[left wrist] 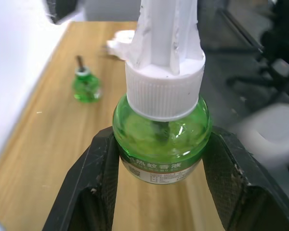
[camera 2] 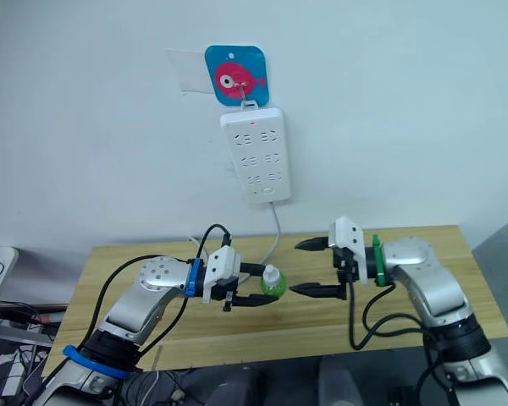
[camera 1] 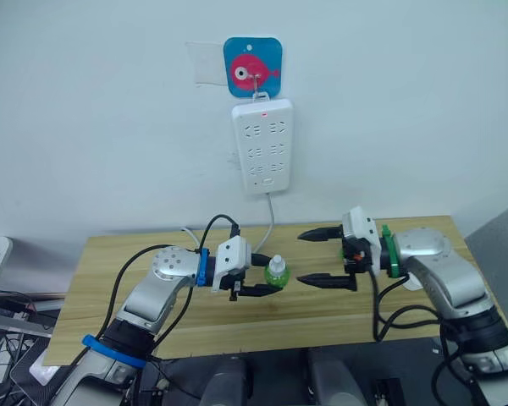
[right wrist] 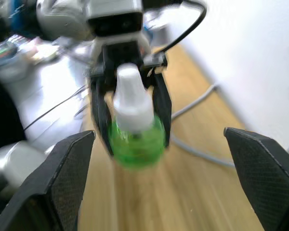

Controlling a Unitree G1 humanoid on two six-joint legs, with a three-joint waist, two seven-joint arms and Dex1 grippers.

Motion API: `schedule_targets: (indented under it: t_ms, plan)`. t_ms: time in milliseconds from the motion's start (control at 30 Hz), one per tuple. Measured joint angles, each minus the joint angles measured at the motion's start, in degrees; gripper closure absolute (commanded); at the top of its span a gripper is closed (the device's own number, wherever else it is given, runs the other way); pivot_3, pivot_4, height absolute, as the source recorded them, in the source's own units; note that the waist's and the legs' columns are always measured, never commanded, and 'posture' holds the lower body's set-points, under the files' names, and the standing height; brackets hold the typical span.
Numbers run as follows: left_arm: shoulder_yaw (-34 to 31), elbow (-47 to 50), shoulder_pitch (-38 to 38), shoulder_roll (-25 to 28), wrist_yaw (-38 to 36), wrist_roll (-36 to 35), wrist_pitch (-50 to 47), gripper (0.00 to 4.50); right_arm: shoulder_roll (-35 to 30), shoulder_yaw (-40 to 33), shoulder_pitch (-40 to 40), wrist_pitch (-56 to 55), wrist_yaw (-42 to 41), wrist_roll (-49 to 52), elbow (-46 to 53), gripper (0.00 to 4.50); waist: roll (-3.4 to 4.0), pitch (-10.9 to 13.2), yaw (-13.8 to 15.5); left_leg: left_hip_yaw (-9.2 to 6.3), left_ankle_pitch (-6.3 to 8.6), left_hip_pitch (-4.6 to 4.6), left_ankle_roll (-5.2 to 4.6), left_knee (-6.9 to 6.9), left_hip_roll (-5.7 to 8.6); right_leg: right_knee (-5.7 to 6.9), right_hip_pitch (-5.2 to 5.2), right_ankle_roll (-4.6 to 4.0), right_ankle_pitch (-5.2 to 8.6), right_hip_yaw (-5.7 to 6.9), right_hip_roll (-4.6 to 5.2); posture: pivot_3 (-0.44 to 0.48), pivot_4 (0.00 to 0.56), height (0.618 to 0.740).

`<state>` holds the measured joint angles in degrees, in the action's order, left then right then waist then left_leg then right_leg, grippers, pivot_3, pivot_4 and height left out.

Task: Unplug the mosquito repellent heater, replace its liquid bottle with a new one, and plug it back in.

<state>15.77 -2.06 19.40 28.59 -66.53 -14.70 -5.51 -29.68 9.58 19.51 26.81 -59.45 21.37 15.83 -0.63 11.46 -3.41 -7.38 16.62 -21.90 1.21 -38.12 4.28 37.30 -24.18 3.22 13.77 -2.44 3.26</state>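
Now, head view: left tool [camera 1: 269, 281] grips the new bottle [camera 1: 277, 272] w/ cap, above the bench [camera 1: 102, 254]; right tool [camera 1: 326, 257] wide open, empty, just beside it. Left wrist view: fingers [left wrist: 98, 178] clamp the bottle; capless bottle [left wrist: 85, 85] stands on the bench farther off. Right wrist view: fingers [right wrist: 70, 168] apart, bottle between.

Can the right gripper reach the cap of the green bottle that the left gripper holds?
Probably yes. The right gripper is open and faces the capped bottle, with nothing between them. The left gripper grips only the bottle's body, so the white cap stays free.
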Motion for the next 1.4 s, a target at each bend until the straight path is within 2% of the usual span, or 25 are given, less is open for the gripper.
schedule_targets:
  t_ms: [233,267,333,367,400,600,633,833,900,1000,1067,1133,1233,1400]
  plan:
    - [-0.46,-0.63,1.19,-0.69,1.01,-0.37,-1.72,2.35,4.33,1.75,-1.03,4.92,11.02,-0.62,5.72,0.01,0.00,0.00,0.01,-0.01,-0.01,0.01,0.01,-0.04,0.01,0.03,0.03,-0.04,-0.03,0.06,-0.01,-0.136,0.212,0.740]
    - [-0.46,-0.75,1.76,-0.88,1.05,-0.37,-1.81,2.35,4.59,2.07,-1.04,5.43,12.00,-0.71,6.18,0.18,0.00,0.00,0.00,-0.02,-0.01,0.01,0.01,-0.04,0.01,0.03,0.04,-0.04,-0.03,0.07,-0.01,-0.137,0.212,0.740]
    - [-0.46,-1.18,2.89,-1.48,1.15,-0.37,-1.94,2.35,5.14,3.00,-1.04,6.44,13.76,-1.17,7.08,0.55,0.00,0.00,-0.02,-0.02,-0.02,0.00,0.02,-0.04,0.01,0.03,0.03,-0.04,-0.03,0.08,-0.02,-0.137,0.211,0.740]
    - [-0.46,-1.48,3.35,-1.81,1.26,-0.37,-1.95,2.35,5.25,3.35,-1.06,7.18,14.60,-1.25,7.54,1.00,0.00,0.00,-0.03,-0.01,-0.02,0.00,0.03,-0.03,0.01,0.02,0.03,-0.04,-0.03,0.07,-0.02,-0.137,0.211,0.740]
    - [-0.46,-1.59,3.44,-1.86,1.36,-0.37,-1.95,2.35,5.24,3.53,-1.06,7.63,14.95,-1.31,7.89,1.26,0.00,0.00,-0.04,-0.01,-0.02,0.00,0.03,-0.03,0.01,0.01,0.03,-0.04,-0.03,0.07,-0.02,-0.137,0.211,0.740]
    - [-0.42,-2.42,3.39,-1.81,1.64,-0.33,-1.96,2.35,5.51,4.34,-1.52,12.21,18.21,-1.09,10.94,3.43,0.00,0.00,-0.18,-0.01,-0.02,0.00,0.02,-0.02,0.01,-0.02,0.02,-0.04,-0.03,0.06,-0.03,-0.128,0.210,0.740]
    - [-0.43,-2.42,3.39,-1.77,1.65,-0.33,-1.96,2.35,5.67,4.35,-1.52,12.67,18.53,-1.08,11.17,3.49,0.00,0.00,-0.18,-0.01,-0.02,0.00,0.02,-0.03,0.01,-0.02,0.03,-0.04,-0.03,0.06,-0.03,-0.122,0.211,0.740]
    - [-0.44,-2.48,3.18,-1.65,1.77,-0.33,-1.91,2.35,5.80,4.82,-1.50,13.47,19.50,-1.08,11.65,3.48,0.00,0.00,-0.18,-0.02,-0.02,0.01,0.01,-0.03,0.00,0.01,0.03,-0.04,-0.03,0.07,-0.03,-0.121,0.209,0.740]
    - [-0.44,-2.07,2.78,-1.28,0.87,-0.45,-1.58,2.35,4.90,5.30,-0.75,12.90,17.37,-0.97,11.30,3.48,0.00,0.00,-0.26,0.01,-0.02,0.00,0.01,-0.03,0.01,0.00,0.03,-0.04,-0.03,0.04,-0.04,-0.126,0.207,0.740]
    - [-0.35,0.86,1.27,0.51,-2.52,-1.36,-0.57,2.35,0.95,6.64,3.90,9.74,6.17,0.91,7.73,3.48,0.00,0.00,-0.57,0.05,0.00,0.03,-0.03,-0.03,0.00,-0.05,0.07,-0.04,-0.03,0.05,-0.08,-0.114,0.201,0.740]
    - [-0.11,2.95,0.52,1.60,-5.25,-2.17,0.23,2.35,-1.54,7.77,8.72,5.93,-4.56,2.61,2.05,3.48,0.00,0.00,-0.85,0.03,0.05,0.07,-0.14,-0.01,0.00,-0.05,0.12,-0.04,-0.03,0.08,-0.09,-0.103,0.198,0.740]
    - [0.87,5.02,0.11,2.24,-7.20,-2.26,1.39,2.35,-1.88,9.56,13.72,-1.11,-17.60,3.26,-7.26,3.48,0.00,0.01,-1.11,0.03,0.10,0.13,-0.23,0.00,-0.01,-0.07,0.17,-0.04,-0.03,0.09,-0.12,-0.086,0.194,0.740]
    - [2.05,5.49,-0.38,2.68,-8.10,-2.03,2.04,2.35,-0.02,12.28,17.74,-8.80,-27.45,2.79,-17.39,3.48,-0.01,0.01,-1.30,0.02,0.10,0.11,-0.23,-0.01,-0.04,-0.04,0.13,-0.04,-0.03,0.08,-0.12,-0.074,0.194,0.740]
    - [2.01,3.47,-0.17,4.05,-8.97,-0.73,2.34,2.35,0.76,12.89,21.29,-14.39,-29.88,2.08,-26.21,1.83,-0.01,0.01,-1.20,-0.01,-0.04,0.03,0.01,-0.02,-0.01,-0.06,0.05,-0.05,-0.03,0.07,-0.06,-0.065,0.193,0.740]
